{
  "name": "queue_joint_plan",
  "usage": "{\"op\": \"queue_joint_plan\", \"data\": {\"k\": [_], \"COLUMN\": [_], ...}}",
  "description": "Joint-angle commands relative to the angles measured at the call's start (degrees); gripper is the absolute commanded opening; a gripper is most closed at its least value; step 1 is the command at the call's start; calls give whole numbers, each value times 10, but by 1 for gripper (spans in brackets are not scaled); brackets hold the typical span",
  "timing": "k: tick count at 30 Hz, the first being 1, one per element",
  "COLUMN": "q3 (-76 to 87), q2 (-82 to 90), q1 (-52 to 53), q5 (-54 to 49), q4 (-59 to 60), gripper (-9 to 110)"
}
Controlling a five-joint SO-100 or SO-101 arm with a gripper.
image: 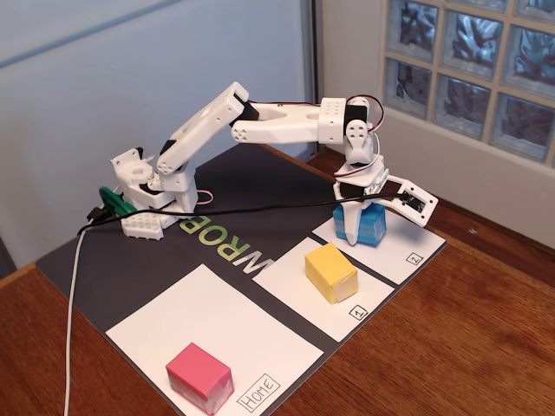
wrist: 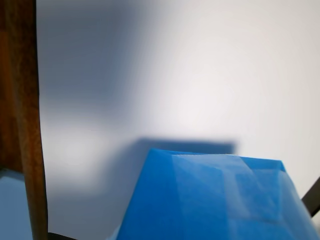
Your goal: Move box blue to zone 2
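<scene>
Currently, fixed view: blue box (image: 365,224) sits on sheet marked 2 (image: 401,251), gripper (image: 350,232) straddling it; grip state unclear. Placement seems done; release, retreat left. Three blocks: blue, yellow (image: 330,271), pink (image: 200,376). Three sheets. Wrist view: blue box (wrist: 215,200) on white sheet (wrist: 200,70).

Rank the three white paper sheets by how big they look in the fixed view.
1. Home sheet, largest, though nearest the camera.
2. Sheet 1 and zone 2 look alike; the claw hides part of zone 2.
</scene>
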Motion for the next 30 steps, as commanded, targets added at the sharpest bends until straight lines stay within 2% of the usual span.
{"op": "queue_joint_plan", "data": {"k": [1,10,30], "q3": [-27,-25,-20], "q2": [6,-6,-10], "q1": [2,-6,-7], "q5": [4,6,-7], "q4": [-7,-25,-30], "gripper": [1,15,31]}}
